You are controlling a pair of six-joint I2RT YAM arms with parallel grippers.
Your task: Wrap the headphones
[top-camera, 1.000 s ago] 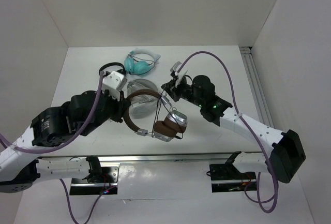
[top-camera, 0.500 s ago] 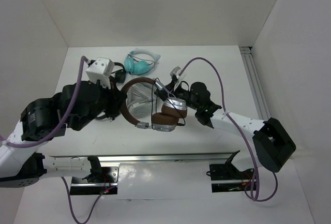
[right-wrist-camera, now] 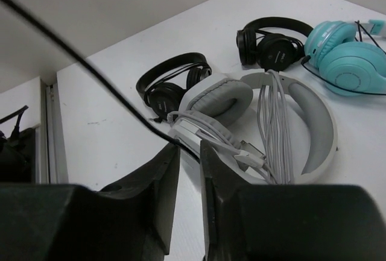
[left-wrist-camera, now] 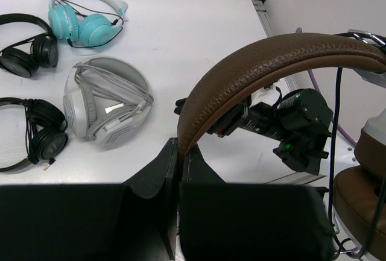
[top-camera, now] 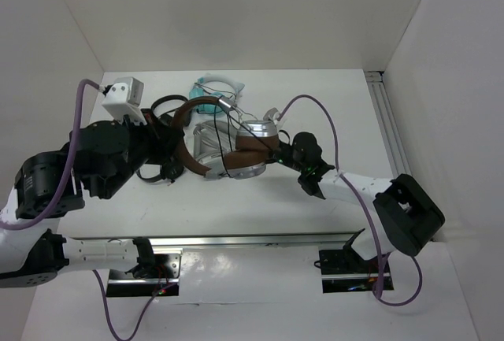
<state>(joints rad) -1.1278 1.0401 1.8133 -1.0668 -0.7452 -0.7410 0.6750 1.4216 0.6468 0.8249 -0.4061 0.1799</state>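
While the left gripper (left-wrist-camera: 180,152) is clamped tight on the brown headband (left-wrist-camera: 265,62), the headphones (top-camera: 250,142) hang clear of the white table (top-camera: 346,113), above its middle. The headband arches toward the left arm, and the silver ear cup (top-camera: 258,129) sits on the right arm's side. Their thin black cable (right-wrist-camera: 90,68) slants down into the narrow gap between the fingers of the right gripper (right-wrist-camera: 190,152), just beside the ear cups. Whether those fingers pinch the cable I cannot tell. On the table beneath lies a light-grey pair (left-wrist-camera: 105,101) with its own cord wound around it. There are 2 black pairs (left-wrist-camera: 27,50) to its left and 1 teal pair (left-wrist-camera: 84,26) toward the far side.
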